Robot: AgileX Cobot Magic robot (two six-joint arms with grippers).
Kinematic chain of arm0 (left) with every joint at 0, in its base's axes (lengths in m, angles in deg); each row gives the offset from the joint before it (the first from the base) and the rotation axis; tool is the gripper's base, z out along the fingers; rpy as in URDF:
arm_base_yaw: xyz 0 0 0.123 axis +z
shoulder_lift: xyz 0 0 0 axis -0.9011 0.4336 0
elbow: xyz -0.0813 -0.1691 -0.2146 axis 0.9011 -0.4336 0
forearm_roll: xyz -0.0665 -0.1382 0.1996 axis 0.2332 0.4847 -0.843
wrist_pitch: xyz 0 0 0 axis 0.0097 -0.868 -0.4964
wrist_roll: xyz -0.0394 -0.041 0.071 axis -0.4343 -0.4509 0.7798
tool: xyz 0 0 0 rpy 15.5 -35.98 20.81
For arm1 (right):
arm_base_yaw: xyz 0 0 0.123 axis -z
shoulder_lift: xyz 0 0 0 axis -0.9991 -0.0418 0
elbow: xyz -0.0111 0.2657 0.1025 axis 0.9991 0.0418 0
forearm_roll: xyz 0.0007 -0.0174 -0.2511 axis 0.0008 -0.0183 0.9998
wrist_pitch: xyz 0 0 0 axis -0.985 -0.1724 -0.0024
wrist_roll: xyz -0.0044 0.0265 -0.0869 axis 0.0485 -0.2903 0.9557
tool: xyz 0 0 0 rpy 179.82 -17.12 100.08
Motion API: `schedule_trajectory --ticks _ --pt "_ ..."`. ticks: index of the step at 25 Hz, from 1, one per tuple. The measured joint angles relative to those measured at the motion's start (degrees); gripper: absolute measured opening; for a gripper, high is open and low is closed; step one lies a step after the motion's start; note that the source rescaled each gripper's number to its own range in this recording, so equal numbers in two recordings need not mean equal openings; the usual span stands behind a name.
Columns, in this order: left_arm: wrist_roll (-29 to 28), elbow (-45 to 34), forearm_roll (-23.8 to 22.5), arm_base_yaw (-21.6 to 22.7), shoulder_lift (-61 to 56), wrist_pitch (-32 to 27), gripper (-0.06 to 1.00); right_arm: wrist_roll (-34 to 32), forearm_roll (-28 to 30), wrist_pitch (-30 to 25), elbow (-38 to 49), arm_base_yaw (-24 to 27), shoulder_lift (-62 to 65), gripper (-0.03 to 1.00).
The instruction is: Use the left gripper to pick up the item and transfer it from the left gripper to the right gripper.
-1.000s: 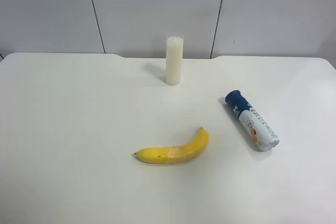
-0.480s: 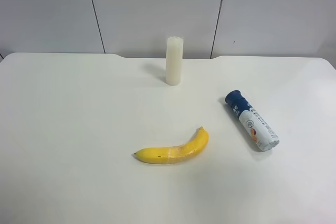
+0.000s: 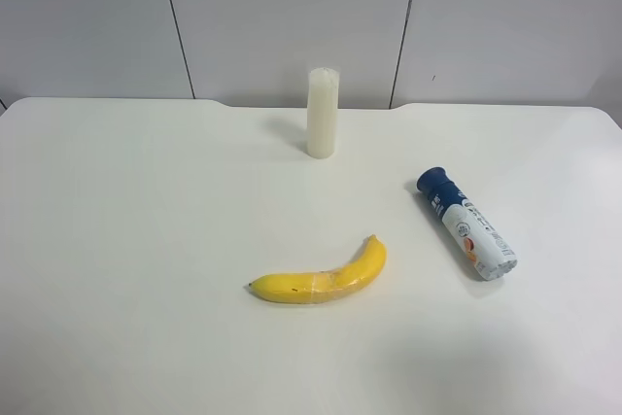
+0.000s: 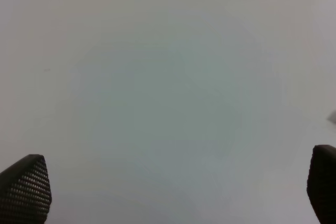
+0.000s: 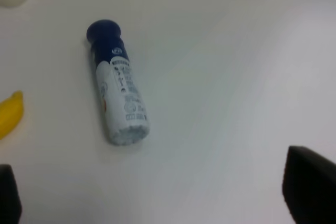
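The item, a bottle point(image 3: 466, 224) with a dark blue cap and a white lower half with an orange mark, lies on its side on the white table point(image 3: 146, 240) at the right of the exterior high view. It also shows in the right wrist view point(image 5: 116, 92). Neither arm shows in the exterior high view. The right gripper point(image 5: 157, 195) is open above the table, its fingertips point(image 5: 310, 187) wide apart, with the bottle ahead of it. The left gripper point(image 4: 173, 187) is open over bare table, its fingertips point(image 4: 26, 187) at the frame's corners.
A yellow banana point(image 3: 321, 279) lies near the middle of the table, its tip in the right wrist view point(image 5: 10, 114). A plain white cylinder point(image 3: 323, 112) stands upright at the back, near the table's far edge. Grey wall panels stand behind.
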Motion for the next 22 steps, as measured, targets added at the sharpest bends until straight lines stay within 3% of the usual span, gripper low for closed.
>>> schedule_trajectory --ticks 22 --pt "0.0 0.0 0.0 0.0 0.0 0.0 0.99 -2.0 0.2 0.3 0.1 0.0 0.2 1.0"
